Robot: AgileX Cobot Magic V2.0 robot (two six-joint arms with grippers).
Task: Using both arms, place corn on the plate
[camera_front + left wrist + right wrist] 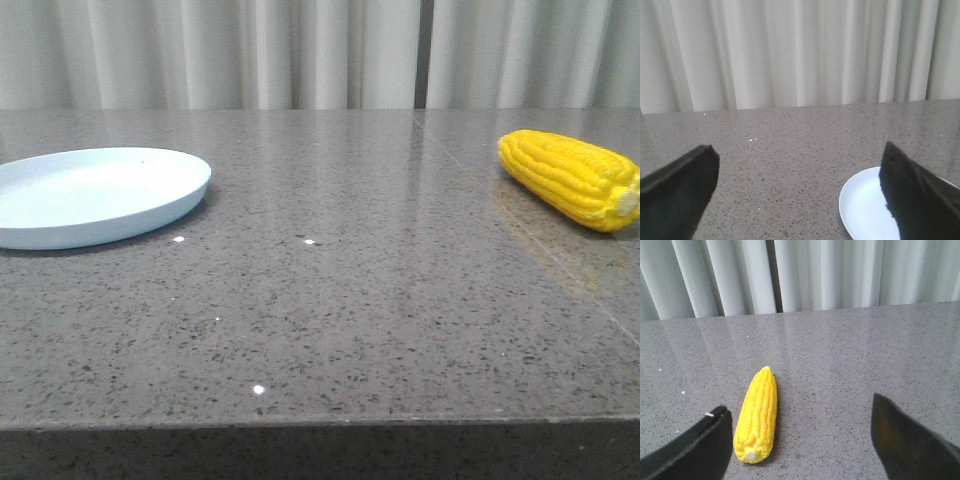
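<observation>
The yellow corn (572, 178) lies on the grey table at the far right, its pale stub toward the right edge. The pale blue plate (95, 194) sits empty at the left. Neither gripper shows in the front view. In the right wrist view, my right gripper (800, 415) is open and empty, and the corn (758, 415) lies on the table between the fingers, close beside one finger (700, 447). In the left wrist view, my left gripper (800, 167) is open and empty, and the plate (865, 207) lies partly behind one finger (915, 195).
The speckled grey table (330, 300) has its front edge near the bottom of the front view. A seam in the tabletop (470, 170) runs near the corn. White curtains (300, 50) hang behind the table.
</observation>
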